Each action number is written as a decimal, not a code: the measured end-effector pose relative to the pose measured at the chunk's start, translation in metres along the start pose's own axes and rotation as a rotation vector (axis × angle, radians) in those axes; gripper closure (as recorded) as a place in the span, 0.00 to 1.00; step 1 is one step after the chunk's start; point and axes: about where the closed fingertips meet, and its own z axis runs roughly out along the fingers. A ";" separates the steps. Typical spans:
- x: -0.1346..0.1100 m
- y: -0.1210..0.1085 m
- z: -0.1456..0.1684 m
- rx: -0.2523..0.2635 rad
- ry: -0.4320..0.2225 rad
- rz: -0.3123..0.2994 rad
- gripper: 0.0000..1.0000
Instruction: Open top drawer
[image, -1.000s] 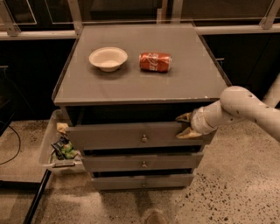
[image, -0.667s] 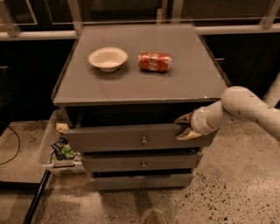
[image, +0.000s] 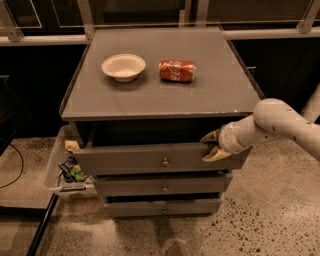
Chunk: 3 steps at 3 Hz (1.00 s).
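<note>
Under the cabinet top (image: 210, 92), the top drawer (image: 130, 159) stands partly pulled out.
Its long axis runs left to right, front panel facing the camera; the gripper (image: 213, 145), fingers (image: 216, 155) spread, sits at its right upper edge.

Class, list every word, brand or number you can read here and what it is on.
"Coca-Cola": white script on the red can lying sideways on the grey cabinet top, blurred.
Packets in the floor tray beside the cabinet: too blurred to read.
No text on the white bowl, the grey top drawer, or the gripper at that drawer's right end.
</note>
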 end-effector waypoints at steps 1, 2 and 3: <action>0.000 -0.001 0.002 -0.005 -0.008 0.006 0.39; 0.002 0.012 0.000 -0.020 -0.012 0.034 0.41; 0.001 0.031 -0.016 -0.010 -0.008 0.054 0.64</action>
